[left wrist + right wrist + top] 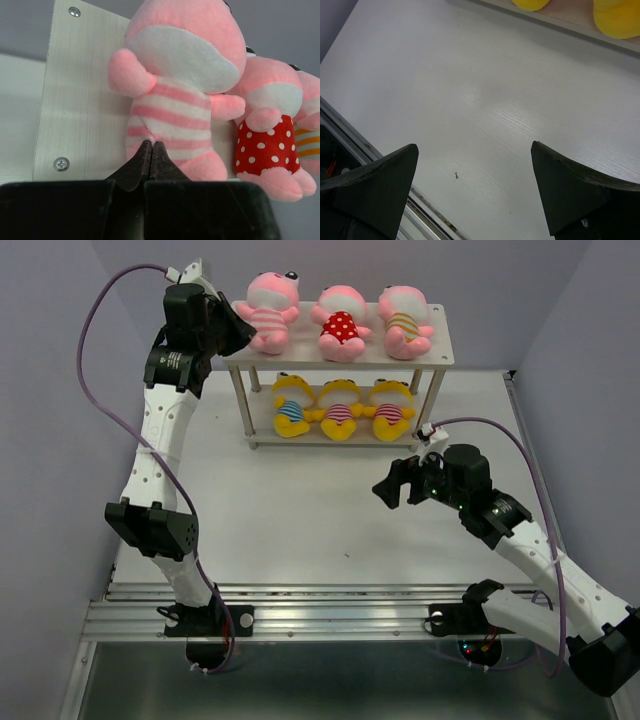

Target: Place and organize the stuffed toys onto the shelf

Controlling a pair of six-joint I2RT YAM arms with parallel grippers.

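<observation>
Left gripper point(151, 146): jaws together, tips touching striped pink toy point(170, 107) at eleven o'clock, probably straightening it.
Right gripper point(474, 150): jaws apart, empty, three o'clock.

We see a white table point(300, 540) with a faint wood grain filling most of the top view. Plain lavender walls point(50, 440) close it in on the left, at the back and on the right. A silver metal rail point(340, 615) runs along its near edge, and below that lies a dark grey surface point(340, 680). Soft light leaves a pale sheen on the tabletop, where we spot one tiny dark mark point(455, 175).
</observation>
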